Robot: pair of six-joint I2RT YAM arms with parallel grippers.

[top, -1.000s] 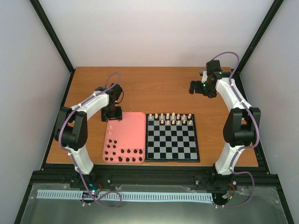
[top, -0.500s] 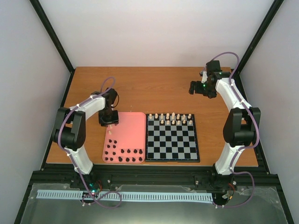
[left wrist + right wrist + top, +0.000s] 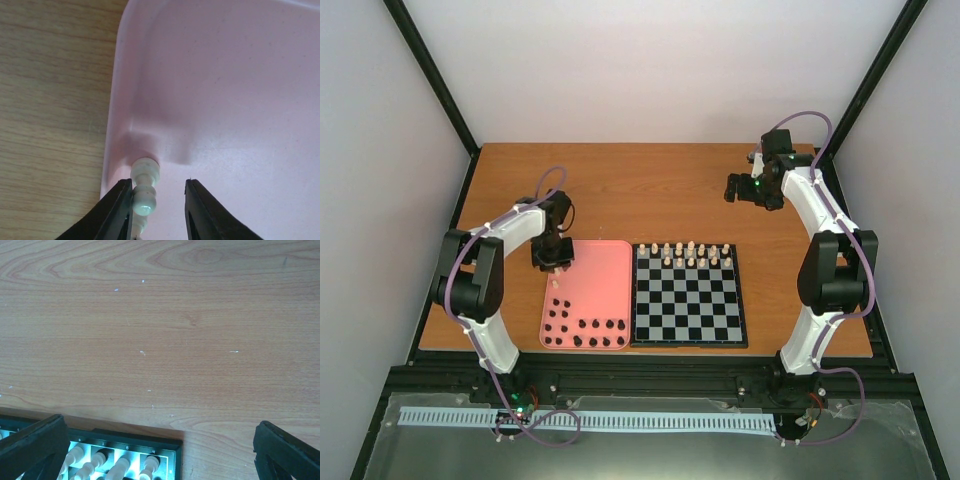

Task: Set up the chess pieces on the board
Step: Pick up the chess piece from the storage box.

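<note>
From above, your left end effector (image 3: 552, 264) hangs over the pink tray's (image 3: 605, 280) far left corner. A second ago it sat farther back, at the tray's far edge. The board (image 3: 688, 305) lies just right of the tray, with cream pieces (image 3: 685, 253) on its far rows. Black pieces (image 3: 585, 330) line the tray's near edge.

Left wrist: the fingers are narrowly parted. One touches a cream piece (image 3: 144, 192) in that tray corner, and it isn't clamped.

Right wrist: your right end effector (image 3: 159, 421) gapes wide and holds nothing.
</note>
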